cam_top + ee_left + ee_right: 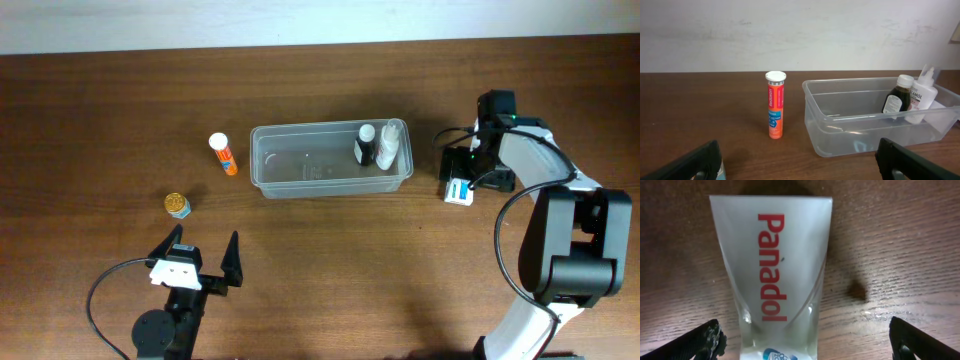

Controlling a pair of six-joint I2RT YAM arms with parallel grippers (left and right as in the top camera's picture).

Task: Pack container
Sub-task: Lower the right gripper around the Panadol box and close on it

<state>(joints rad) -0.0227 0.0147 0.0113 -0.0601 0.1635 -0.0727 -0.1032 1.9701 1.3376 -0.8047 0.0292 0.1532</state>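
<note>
Your left gripper (200,250) stands spread wide with nothing between its fingers, hovering over bare wood at the near left of the table (330,290). Your right gripper (810,347) is just as wide and grips nothing. It points down at a white Panadol box (772,265) lying flat on the wood, and the box sits in the gap between the two dark fingertips (705,339), with table showing on either side of it, so neither tip touches the card. Just left of that box, seen from above, is the container (300,170), a clear rectangular tub lying lengthwise across the middle of the table, well apart from your left gripper. At its right end, the end nearest the Panadol box, stand two bottles side by side: a dark bottle (365,146) with a white cap and a pale label, and a white bottle (392,146) with a nozzle top, which tilts towards the end wall. The rest of the tub's floor is bare. To the left of the container, close by but not touching it, an orange tube (775,106) with a white cap stands upright. Nearer to your left gripper, a small round yellowish-topped pot (177,205) sits alone on the wood.
</note>
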